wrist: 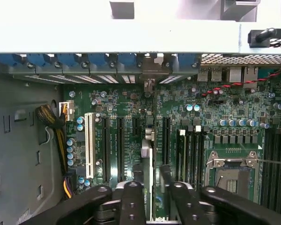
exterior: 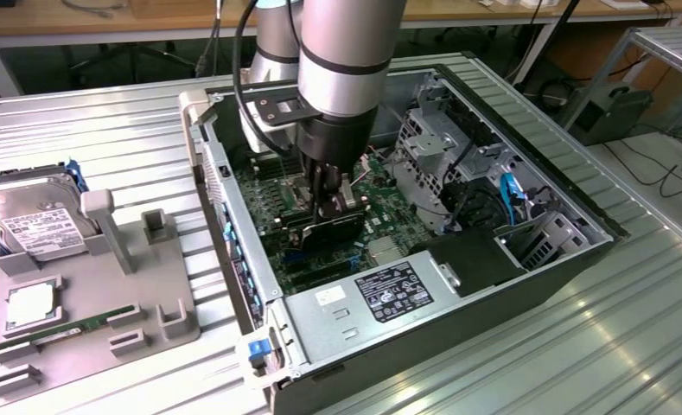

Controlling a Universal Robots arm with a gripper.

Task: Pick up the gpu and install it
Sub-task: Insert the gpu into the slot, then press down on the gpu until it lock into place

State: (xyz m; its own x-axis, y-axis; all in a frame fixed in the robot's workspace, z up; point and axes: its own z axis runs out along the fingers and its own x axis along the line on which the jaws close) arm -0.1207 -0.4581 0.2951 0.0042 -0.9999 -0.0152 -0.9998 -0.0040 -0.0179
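Observation:
The gpu [exterior: 324, 232], a thin black card, stands on edge low inside the open computer case [exterior: 571, 259], right at the green motherboard [exterior: 375, 190]. My gripper [exterior: 331, 204] reaches straight down into the case and is closing on the card's upper edge. In the wrist view the gpu [wrist: 149, 161] appears edge-on between my black fingers [wrist: 131, 201], lined up along the long black expansion slots [wrist: 121, 145], its end pointing at the rear slot openings [wrist: 150, 70]. Whether the card is seated in a slot is hidden by the fingers.
A grey fixture tray [exterior: 168, 285] at the exterior view's left carries a silver hard drive [exterior: 29, 220] and a green memory stick [exterior: 70, 328]. Inside the case are the power supply [exterior: 375, 294], a drive cage [exterior: 433, 147], the CPU socket [wrist: 232, 173] and a white slot [wrist: 89, 145].

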